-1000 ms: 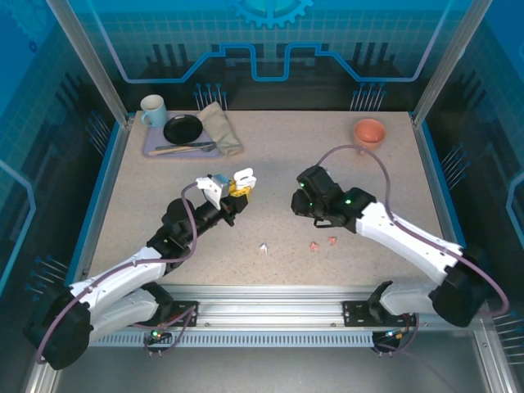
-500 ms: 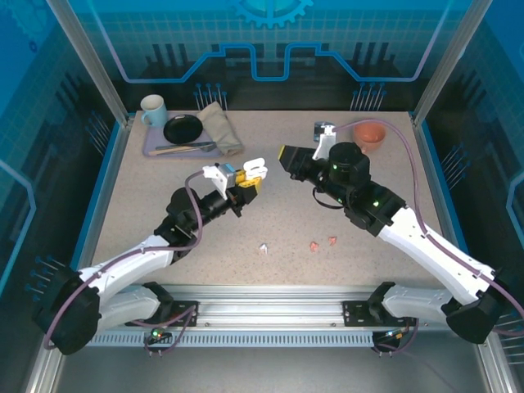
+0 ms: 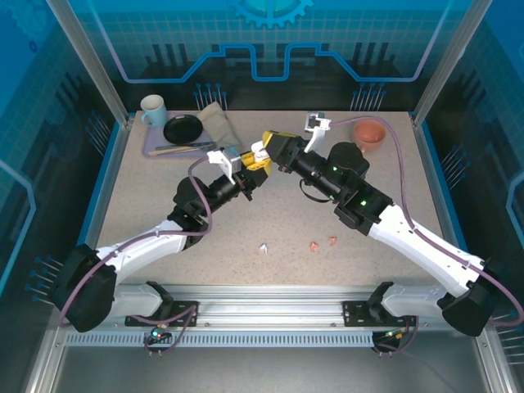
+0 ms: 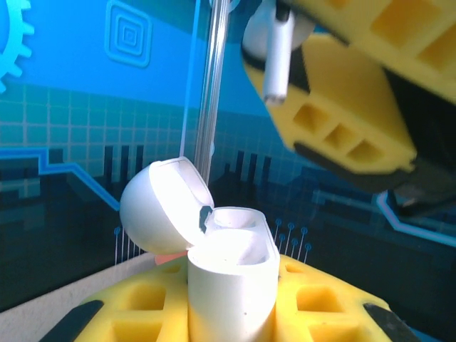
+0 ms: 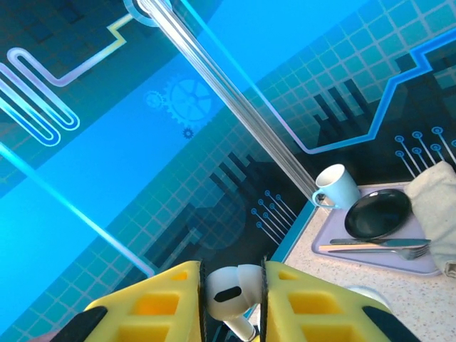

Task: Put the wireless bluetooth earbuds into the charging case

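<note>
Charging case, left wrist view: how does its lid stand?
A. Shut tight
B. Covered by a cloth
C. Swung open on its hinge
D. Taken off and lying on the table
C: the white case stands upright with its lid tipped back to one side, so the inside is open to view.

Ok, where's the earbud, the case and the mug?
small white plastic earbud [image 5: 239, 281]: right wrist view, its head.
open white plastic charging case [image 4: 231, 292]: left wrist view, its front.
pale blue mug [image 5: 338, 189]: right wrist view, its side.
</note>
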### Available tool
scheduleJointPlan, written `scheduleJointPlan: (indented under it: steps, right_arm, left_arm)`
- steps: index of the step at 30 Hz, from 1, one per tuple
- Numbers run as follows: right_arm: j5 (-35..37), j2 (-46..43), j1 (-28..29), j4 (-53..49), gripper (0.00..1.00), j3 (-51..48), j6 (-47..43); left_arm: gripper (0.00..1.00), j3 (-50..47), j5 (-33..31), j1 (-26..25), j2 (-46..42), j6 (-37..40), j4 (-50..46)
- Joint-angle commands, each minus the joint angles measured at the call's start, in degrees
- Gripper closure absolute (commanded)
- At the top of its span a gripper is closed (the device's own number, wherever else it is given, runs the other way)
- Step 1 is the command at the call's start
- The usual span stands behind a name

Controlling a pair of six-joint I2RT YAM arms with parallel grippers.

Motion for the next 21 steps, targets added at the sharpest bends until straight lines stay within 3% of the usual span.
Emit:
scheduleJointPlan:
  steps: [1, 21]
  right_arm:
    - [-0.31, 0.50, 1.18, 4.47, 0.77, -0.71, 0.73]
    - [1.17, 0.23, 1.71, 4.39, 0.79, -3.33, 1.25]
  left_arm:
    - [1.00, 3.17, 1.32, -0.51, 0.88, 0.05, 4.85]
    - [1.00, 5.33, 1.32, -0.63, 1.87, 0.75, 4.45]
